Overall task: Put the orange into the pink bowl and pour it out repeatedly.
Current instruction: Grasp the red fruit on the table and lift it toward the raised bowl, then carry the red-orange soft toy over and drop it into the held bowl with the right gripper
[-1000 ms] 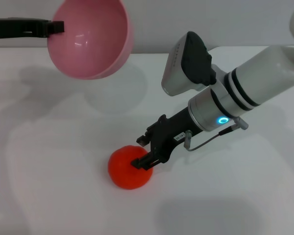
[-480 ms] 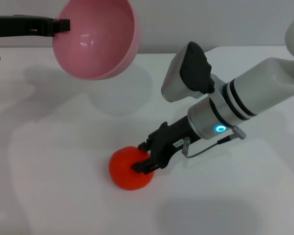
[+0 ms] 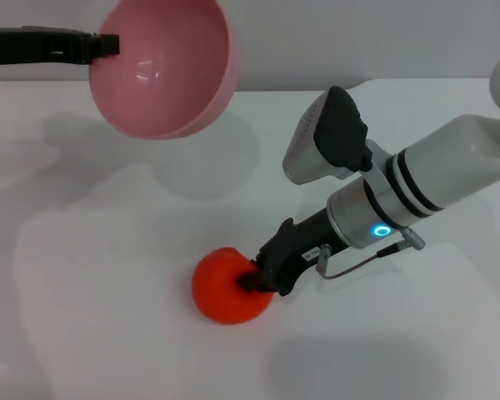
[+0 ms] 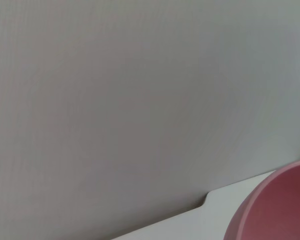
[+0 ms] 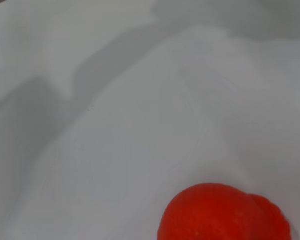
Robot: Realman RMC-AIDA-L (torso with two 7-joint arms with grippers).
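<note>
Head view shows the right hand closed narrowly on the orange, which lies on the white bench below the pink bowl gripped at its rim by the left hand; this shallow side grip might let the fruit slip when lifted.

We see a plain white counter with one fruit resting on it.
The orange sits directly on the counter's surface, toward its near edge and roughly midway between its left and right sides; soft grey shadows fall across the counter nearer its far edge.
</note>
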